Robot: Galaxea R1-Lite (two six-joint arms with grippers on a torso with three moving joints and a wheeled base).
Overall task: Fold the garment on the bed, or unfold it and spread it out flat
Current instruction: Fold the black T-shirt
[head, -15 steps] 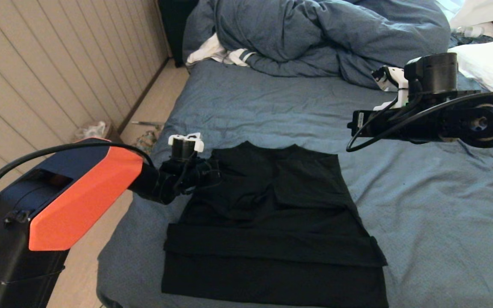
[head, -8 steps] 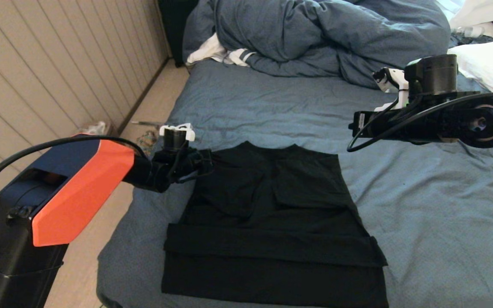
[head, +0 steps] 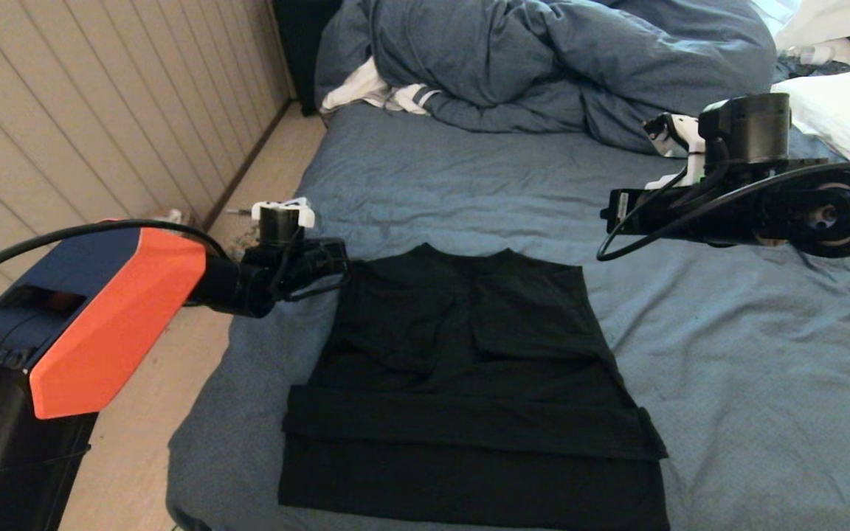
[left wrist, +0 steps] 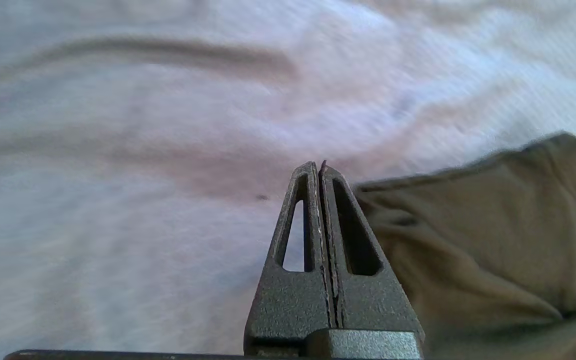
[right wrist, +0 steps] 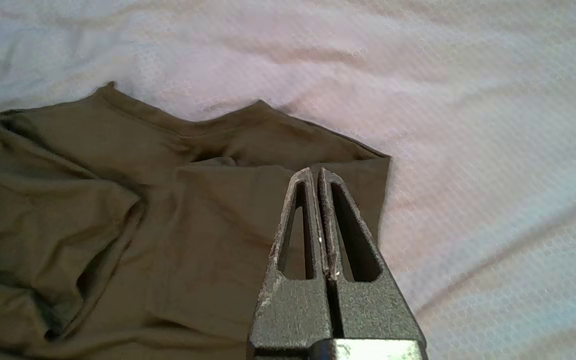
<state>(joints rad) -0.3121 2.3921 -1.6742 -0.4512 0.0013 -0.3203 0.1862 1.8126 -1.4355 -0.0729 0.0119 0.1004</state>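
The black T-shirt (head: 469, 383) lies on the blue-grey bed (head: 727, 369), both sleeves folded in over its body and a band folded across near the hem. My left gripper (head: 340, 265) hovers just off the shirt's upper left shoulder, shut and empty; its wrist view shows the shut gripper (left wrist: 319, 167) over bare sheet with the shirt's edge (left wrist: 493, 225) beside it. My right gripper (head: 609, 217) hangs raised above the shirt's upper right corner, shut with nothing in it. In the right wrist view the gripper (right wrist: 315, 172) sits above the shirt's collar end (right wrist: 168, 190).
A bunched blue-grey duvet (head: 543, 59) fills the head of the bed, with a white-and-striped cloth (head: 377, 92) at its left and a white pillow (head: 845, 107) at the right. The bed's left edge drops to a floor strip (head: 263, 184) beside a panelled wall (head: 85, 110).
My left arm has drawn back to the left and away from the shirt's shoulder, off the fabric. The right arm has stayed put, while the shirt's left shoulder and folded sleeve have shifted left and smoothed out.
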